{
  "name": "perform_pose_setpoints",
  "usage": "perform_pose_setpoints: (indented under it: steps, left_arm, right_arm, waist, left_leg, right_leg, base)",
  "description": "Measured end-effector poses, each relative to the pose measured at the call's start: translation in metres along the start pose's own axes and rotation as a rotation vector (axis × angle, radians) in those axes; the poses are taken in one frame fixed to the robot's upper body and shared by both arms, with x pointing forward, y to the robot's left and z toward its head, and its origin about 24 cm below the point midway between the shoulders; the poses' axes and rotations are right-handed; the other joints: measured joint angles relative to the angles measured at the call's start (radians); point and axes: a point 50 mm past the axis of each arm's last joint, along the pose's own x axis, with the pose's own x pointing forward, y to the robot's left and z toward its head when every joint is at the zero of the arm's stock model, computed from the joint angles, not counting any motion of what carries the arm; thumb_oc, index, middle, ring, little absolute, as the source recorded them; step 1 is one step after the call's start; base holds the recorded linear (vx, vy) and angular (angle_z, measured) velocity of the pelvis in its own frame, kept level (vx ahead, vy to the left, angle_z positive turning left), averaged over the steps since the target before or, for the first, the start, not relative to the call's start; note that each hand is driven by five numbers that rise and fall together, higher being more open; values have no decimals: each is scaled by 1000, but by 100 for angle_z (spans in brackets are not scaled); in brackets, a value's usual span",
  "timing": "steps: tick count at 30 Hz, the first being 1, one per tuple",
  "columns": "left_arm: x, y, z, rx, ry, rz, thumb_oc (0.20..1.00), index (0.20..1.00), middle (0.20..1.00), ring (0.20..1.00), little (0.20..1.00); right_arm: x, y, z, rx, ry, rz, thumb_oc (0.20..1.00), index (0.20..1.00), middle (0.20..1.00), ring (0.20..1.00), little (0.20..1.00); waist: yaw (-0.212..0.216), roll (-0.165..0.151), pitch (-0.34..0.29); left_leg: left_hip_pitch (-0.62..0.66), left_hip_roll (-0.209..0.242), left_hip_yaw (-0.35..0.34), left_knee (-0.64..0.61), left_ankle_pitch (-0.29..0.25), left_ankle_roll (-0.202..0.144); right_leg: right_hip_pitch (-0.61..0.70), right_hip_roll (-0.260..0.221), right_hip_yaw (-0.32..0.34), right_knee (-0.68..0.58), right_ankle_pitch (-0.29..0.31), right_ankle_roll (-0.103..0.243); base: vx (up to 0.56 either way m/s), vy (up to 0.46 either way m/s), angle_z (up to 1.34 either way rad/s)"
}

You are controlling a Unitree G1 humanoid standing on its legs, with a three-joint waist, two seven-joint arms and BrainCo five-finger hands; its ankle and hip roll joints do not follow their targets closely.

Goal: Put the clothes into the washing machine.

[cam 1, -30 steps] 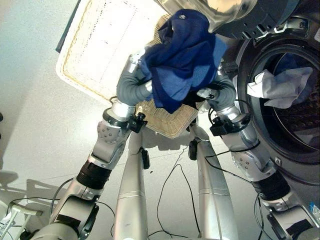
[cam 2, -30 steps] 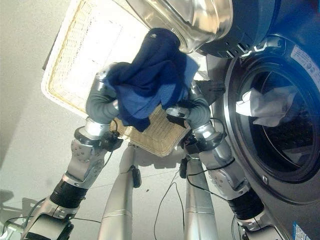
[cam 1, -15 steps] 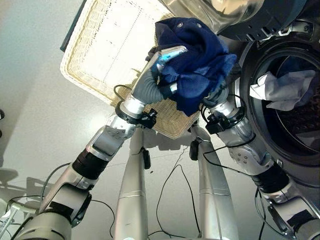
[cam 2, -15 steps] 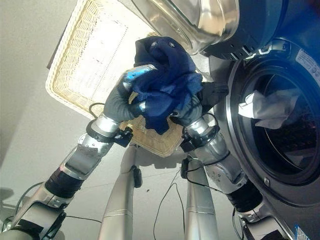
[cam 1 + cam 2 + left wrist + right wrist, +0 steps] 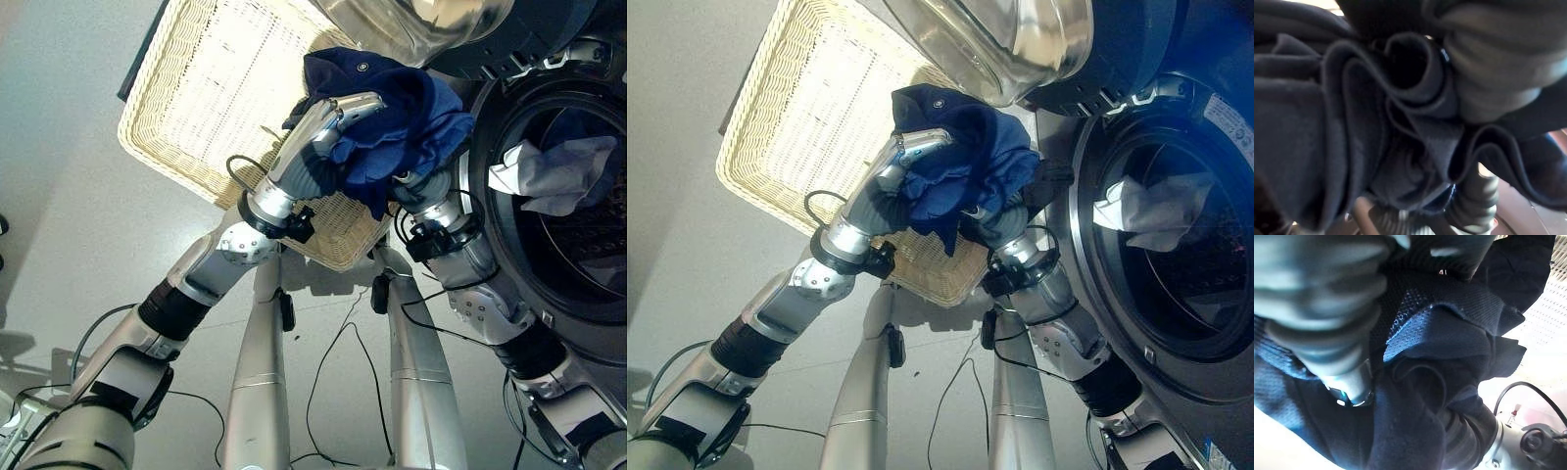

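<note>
1. Since the earlier frames the left arm had moved a little toward the right of the frame, and the dark blue garment (image 5: 392,117) was still above the basket's near corner, apart from the washing machine's opening. The bundle was also more tightly gathered than a second before.

2. Left eye view: the left hand (image 5: 328,122) lay in the upper middle of the frame with its silver fingers extended along the garment's left side, pressed flat against the cloth. The right hand (image 5: 423,186) sat under the bundle, lower right of it, mostly covered by cloth, so I could not tell how its fingers stood. The wicker basket (image 5: 196,108) filled the upper left. The washing machine (image 5: 588,323) took the right edge, its drum open, with a pale grey cloth (image 5: 554,176) hanging over the drum's rim. The glass door (image 5: 431,20) hung open at the top.

3. Right eye view: the same scene. The garment (image 5: 965,166) was held between both hands at upper middle, above the basket's (image 5: 774,127) near corner and apart from the drum's opening (image 5: 1176,255). The left hand's fingers (image 5: 921,142) lay straight and together across the cloth.

4. Left wrist view: folds of dark cloth (image 5: 1352,127) bunched close against the hand's ribbed cover (image 5: 1498,63).

5. Right wrist view: the dark blue garment (image 5: 1449,333) was draped over the hand; the ribbed cover (image 5: 1317,298) showed at upper left, the fingers hidden in the cloth.
</note>
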Motion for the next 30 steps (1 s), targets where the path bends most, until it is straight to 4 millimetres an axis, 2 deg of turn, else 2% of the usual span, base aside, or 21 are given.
perform_pose_setpoints:
  steps: [1, 2, 3, 11, 21, 30]
  left_arm:
    - [0, 0, 0, 4, 3, 3, 228, 228, 228, 228, 228]
    - [0, 0, -1, 12, 6, 5, 467, 467, 467, 467, 467]
    - [1, -1, -1, 22, 14, 7, 1000, 1000, 1000, 1000, 1000]
    - [-2, -3, -4, 32, 52, 16, 1000, 1000, 1000, 1000, 1000]
    - [-13, -1, -11, 32, 134, 166, 1000, 1000, 1000, 1000, 1000]
    - [-39, 15, -37, 100, 333, 264, 1000, 1000, 1000, 1000, 1000]
  right_arm:
    - [0, 0, 0, 5, 0, -3, 200, 200, 200, 200, 200]
    - [0, -1, 0, 8, -1, -5, 200, 200, 200, 200, 200]
    - [-1, -2, -1, 7, 1, -12, 200, 200, 200, 200, 200]
    - [-2, -8, 0, 0, -6, -52, 200, 200, 200, 200, 200]
    - [-3, -13, 9, 26, -145, -158, 200, 200, 200, 200, 200]
    - [-8, -26, 39, -18, -345, -254, 200, 200, 200, 200, 200]
  waist:
    - [2, 0, 0]
    - [5, 0, 0]
    - [9, 0, 0]
    - [19, 0, 0]
    - [19, 0, 0]
    - [17, 0, 0]
  left_leg:
    - [-1, 0, 0, 0, 0, 0]
    - [-2, 0, 0, 0, 0, 0]
    - [-4, 0, 0, 0, 0, 0]
    - [-10, -1, -2, 0, 0, -1]
    - [-10, -1, -3, 0, 0, -1]
    - [-10, 0, -2, 1, 0, 0]
  right_leg:
    - [-2, 0, 0, 1, 0, 0]
    - [-3, 0, 0, 1, -1, 0]
    - [-5, 0, 0, 2, -2, -1]
    - [-10, -1, 0, 2, -3, -2]
    - [-9, -1, -1, 3, -3, -1]
    - [-8, -2, -2, 2, -3, -2]
  base:
    - [0, 0, 0]
    - [0, 0, 0]
    - [0, 0, 0]
    - [0, 0, 0]
    - [0, 0, 0]
    - [0, 0, 0]
